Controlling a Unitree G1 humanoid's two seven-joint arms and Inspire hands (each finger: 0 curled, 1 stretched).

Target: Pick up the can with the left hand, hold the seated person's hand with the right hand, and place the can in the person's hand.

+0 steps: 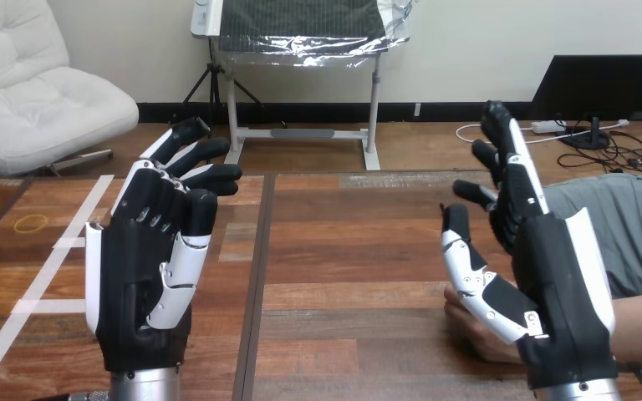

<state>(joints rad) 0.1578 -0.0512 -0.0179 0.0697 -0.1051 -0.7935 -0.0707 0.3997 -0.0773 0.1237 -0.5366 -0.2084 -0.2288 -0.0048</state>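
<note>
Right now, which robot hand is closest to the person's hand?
The right robot hand: the person's hand lies beside it, far from the left robot hand.

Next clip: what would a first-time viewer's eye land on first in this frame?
The two robot hands raised over the wooden table stand out first, the left hand half-closed at the view's left, the right hand open at its right. Low at the right, the person's hand lies on the table, partly behind the right hand's thumb. White tape strips and a small yellow ring mark the table's left.
</note>
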